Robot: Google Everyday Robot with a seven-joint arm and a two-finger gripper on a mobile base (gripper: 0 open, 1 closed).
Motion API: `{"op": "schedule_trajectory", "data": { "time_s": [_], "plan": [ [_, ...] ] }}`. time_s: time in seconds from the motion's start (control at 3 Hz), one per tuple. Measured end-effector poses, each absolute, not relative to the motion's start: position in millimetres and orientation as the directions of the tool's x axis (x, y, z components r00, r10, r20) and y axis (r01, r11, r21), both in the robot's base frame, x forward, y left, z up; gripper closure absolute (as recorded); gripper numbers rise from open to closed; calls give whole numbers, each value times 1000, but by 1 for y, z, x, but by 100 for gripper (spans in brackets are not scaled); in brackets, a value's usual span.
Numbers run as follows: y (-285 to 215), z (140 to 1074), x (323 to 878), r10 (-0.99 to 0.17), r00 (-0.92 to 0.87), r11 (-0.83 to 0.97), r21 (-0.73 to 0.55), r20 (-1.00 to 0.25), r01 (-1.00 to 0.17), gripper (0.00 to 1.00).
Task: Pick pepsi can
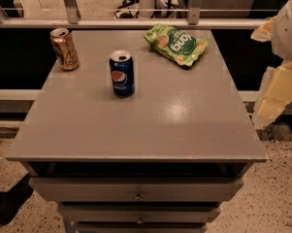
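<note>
1. The grey table (174, 125) has a flat, slightly shiny top, with drawers (136, 191) below its front edge.
2. The pepsi can (121, 73) stands upright on the top, left of the middle and toward the back.
3. A gold-brown can (64, 49) stands upright near the back left corner, apart from the pepsi can.
4. A green snack bag (176, 44) lies flat near the back edge, right of the pepsi can and apart from it.
5. The gripper (276, 93) hangs beyond the table's right side, away from all three things.

Dark blue Pepsi can (121, 74), silver top, upright on the bench (174, 115), left of centre; hand (276, 97) well apart, at right edge.
</note>
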State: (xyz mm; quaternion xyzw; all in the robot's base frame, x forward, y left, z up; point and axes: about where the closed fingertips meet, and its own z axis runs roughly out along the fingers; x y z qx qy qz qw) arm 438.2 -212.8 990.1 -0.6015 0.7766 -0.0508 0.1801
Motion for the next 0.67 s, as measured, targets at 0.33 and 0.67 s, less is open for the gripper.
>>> {"op": "schedule_trajectory", "data": {
  "time_s": [0.33, 0.67],
  "plan": [
    [-213, 990, 438, -953, -211, 271, -296, -219, -916, 0],
    [-200, 981, 454, -940, -203, 282, -294, -273, -913, 0]
  ]
}}
